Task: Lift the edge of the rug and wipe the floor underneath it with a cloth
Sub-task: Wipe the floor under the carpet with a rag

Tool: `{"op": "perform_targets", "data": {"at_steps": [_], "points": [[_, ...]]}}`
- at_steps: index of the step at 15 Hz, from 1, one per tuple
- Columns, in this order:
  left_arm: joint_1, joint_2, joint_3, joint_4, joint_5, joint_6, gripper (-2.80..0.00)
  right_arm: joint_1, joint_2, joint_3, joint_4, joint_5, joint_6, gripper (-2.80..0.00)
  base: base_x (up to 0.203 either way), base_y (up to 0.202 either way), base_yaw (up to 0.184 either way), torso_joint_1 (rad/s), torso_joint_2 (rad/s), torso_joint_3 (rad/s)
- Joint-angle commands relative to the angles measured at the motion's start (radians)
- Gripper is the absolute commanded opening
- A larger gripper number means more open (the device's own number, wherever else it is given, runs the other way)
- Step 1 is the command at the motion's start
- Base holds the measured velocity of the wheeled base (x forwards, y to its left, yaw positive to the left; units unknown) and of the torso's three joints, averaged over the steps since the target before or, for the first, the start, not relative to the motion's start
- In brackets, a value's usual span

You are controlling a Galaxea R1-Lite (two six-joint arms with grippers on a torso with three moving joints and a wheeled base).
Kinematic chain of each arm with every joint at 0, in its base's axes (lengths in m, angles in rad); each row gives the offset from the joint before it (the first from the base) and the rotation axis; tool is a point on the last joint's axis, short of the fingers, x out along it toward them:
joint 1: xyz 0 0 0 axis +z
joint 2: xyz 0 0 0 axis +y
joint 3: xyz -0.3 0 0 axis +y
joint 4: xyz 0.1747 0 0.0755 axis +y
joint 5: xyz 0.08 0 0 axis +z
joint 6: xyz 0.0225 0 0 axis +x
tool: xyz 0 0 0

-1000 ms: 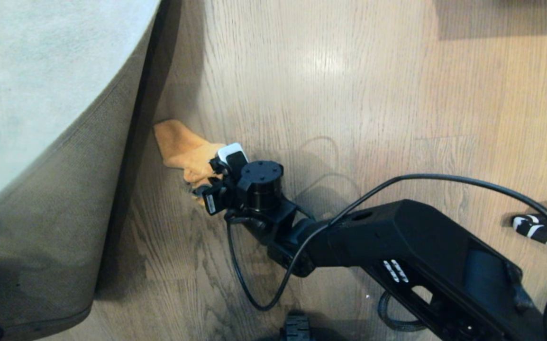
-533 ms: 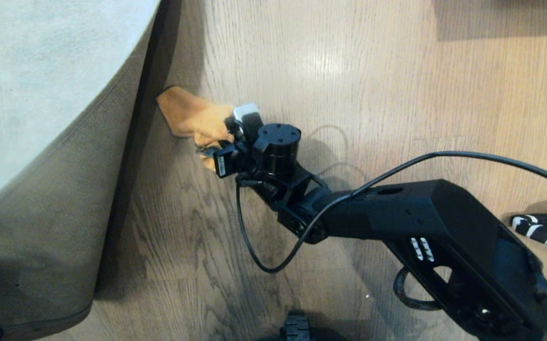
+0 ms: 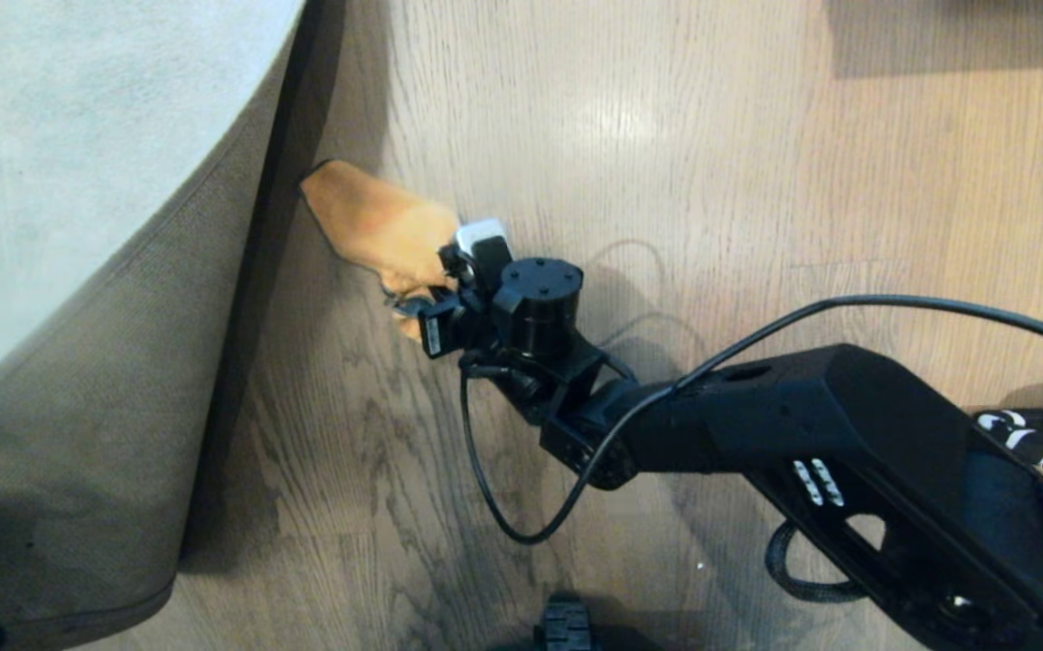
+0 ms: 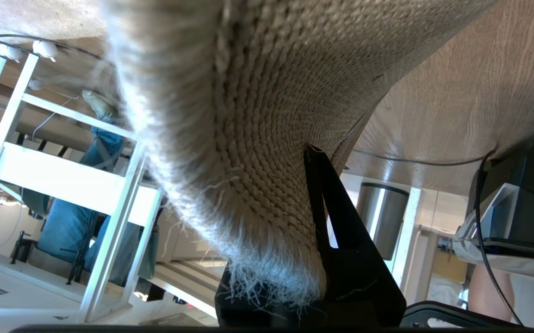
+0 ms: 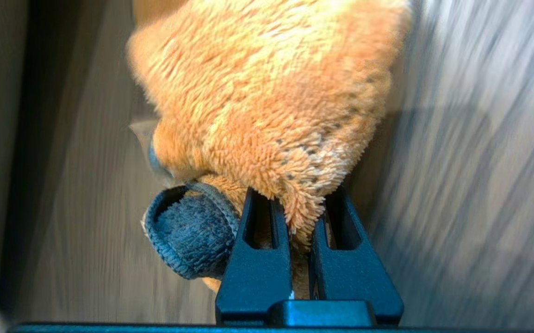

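Rug edge (image 4: 257, 138) is kept lifted off the floor (image 3: 666, 136), pinched in the closed left hand (image 4: 315, 277); backing looks stiff, prob. heavy, so best gripped by the border. Cloth (image 3: 377, 226) is clamped by the closed right hand (image 5: 301, 245) at one bunched end, flat on floor beside rug fold; soft, light.

Orange fuzzy cloth (image 3: 377, 226) lies on the wood-grain floor (image 3: 711, 181) beside the lifted rug edge (image 3: 241, 271).
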Motion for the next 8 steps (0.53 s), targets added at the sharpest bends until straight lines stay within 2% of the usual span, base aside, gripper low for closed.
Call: {"op": "perform_targets", "data": {"at_steps": [1,5,8], "points": [[0.001,-0.001,-0.002,0.001,-0.001,0.004,-2.8,0.044,-0.013,0.143,-0.049,0.008,-0.002,-2.8,0.0,0.0,0.0,0.0,0.0,0.0],[0.001,-0.001,0.0,0.001,-0.001,0.004,-2.8,0.123,-0.049,0.422,-0.188,0.005,-0.004,-2.8,0.0,0.0,0.0,0.0,0.0,0.0],[0.001,0.001,0.0,0.001,-0.001,0.004,-2.8,0.188,-0.047,0.466,-0.225,0.005,-0.018,-2.8,0.0,0.0,0.0,0.0,0.0,0.0]]}}
